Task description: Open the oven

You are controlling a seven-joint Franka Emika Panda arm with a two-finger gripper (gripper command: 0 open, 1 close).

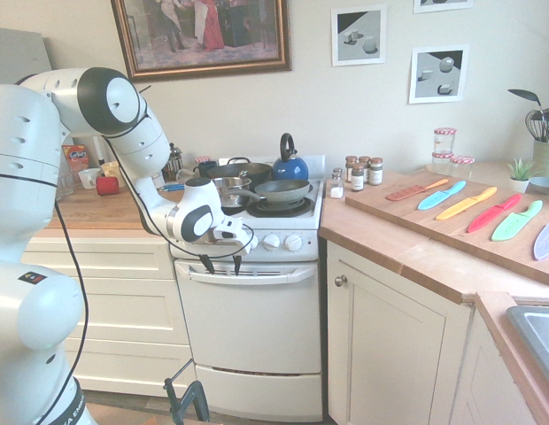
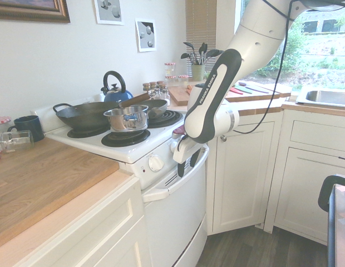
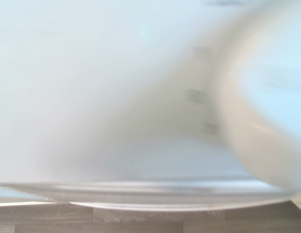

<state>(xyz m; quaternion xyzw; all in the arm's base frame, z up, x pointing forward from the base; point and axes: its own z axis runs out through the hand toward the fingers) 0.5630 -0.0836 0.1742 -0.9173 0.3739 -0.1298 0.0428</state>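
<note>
So, going by the first exterior view, the oven (image 1: 250, 323) is standing between the cabinets (image 1: 124, 310), under the pans, and its door is sitting shut in the front. The pincer (image 1: 222, 265) is hanging around the left end of the handle (image 1: 288, 276) in that picture, its two fingers standing apart with nothing showing between them.

Second exterior view is telling the same story: the fingers are spreading open and pointing down by the handle, just below the knobs (image 2: 156, 163). Whether they're touching the bar or straddling it, I can't tell.

Wrist view is mostly giving blur, with a big pale round shape (image 3: 272, 107), probably a knob, and what's looking like the handle running along near the wood floor (image 3: 141, 224).

Progress-wise, I'm calling the approach nearly done, but gripping or hooking the bar and pulling the door down are both still waiting, so zero actual opening is showing
</note>
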